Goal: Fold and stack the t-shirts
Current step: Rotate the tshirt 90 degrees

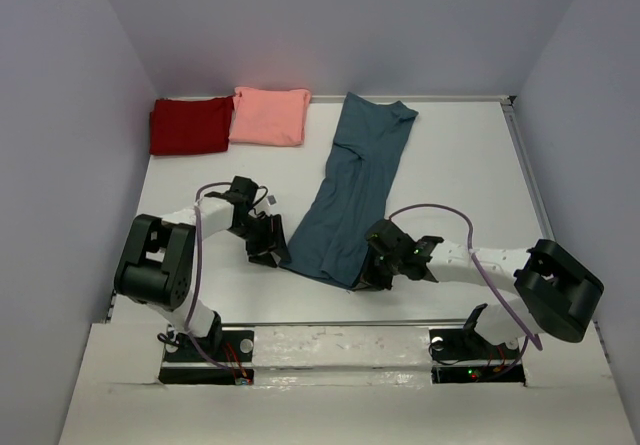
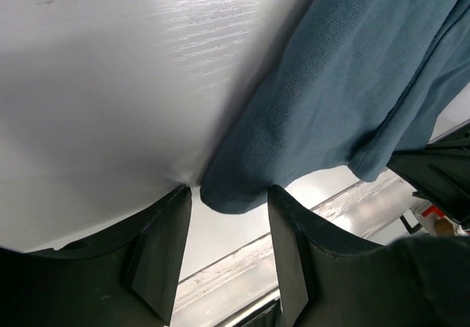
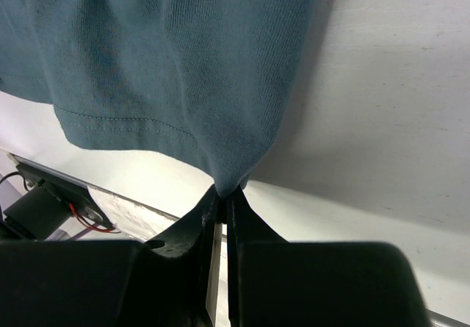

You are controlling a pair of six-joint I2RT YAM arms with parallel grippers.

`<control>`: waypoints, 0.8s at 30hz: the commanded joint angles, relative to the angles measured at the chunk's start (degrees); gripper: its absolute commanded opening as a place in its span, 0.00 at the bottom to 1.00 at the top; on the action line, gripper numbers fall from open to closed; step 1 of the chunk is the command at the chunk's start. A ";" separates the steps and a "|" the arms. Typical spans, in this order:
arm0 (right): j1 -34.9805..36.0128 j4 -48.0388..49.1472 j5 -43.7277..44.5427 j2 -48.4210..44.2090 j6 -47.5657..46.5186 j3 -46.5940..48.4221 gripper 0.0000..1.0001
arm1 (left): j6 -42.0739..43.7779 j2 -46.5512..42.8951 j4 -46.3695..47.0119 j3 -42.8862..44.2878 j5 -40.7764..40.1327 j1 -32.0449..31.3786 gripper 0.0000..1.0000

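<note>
Nearest the bases, the right gripper (image 3: pixel 224 195) was clamped on one near hem corner of the teal t-shirt (image 1: pixel 355 185), while the left gripper (image 2: pixel 228 195) stood with jaws apart around the other corner, not pinching it. That shirt lay long and narrow across the table (image 1: pixel 470 165), seemingly only partly folded. Farther back, the red t-shirt (image 1: pixel 190 125) and pink t-shirt (image 1: pixel 270 115) sat folded side by side, not yet stacked.

Bright, even overhead light, soft shadows; glare streaks the table (image 2: pixel 198 4) in the left wrist view
</note>
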 commanded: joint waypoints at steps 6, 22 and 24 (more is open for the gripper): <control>0.57 -1.27 -0.02 1.22 -2.17 4.35 0.03 | 0.43 3.05 1.12 0.69 1.28 -0.60 0.53; 0.57 -9.70 -1.69 -3.26 -0.94 3.21 0.00 | -0.09 2.27 -2.04 1.21 2.33 -1.48 0.00; 0.57 -12.69 -2.57 -4.75 -0.95 3.21 0.00 | -0.27 1.57 -3.53 2.09 2.51 -1.57 0.00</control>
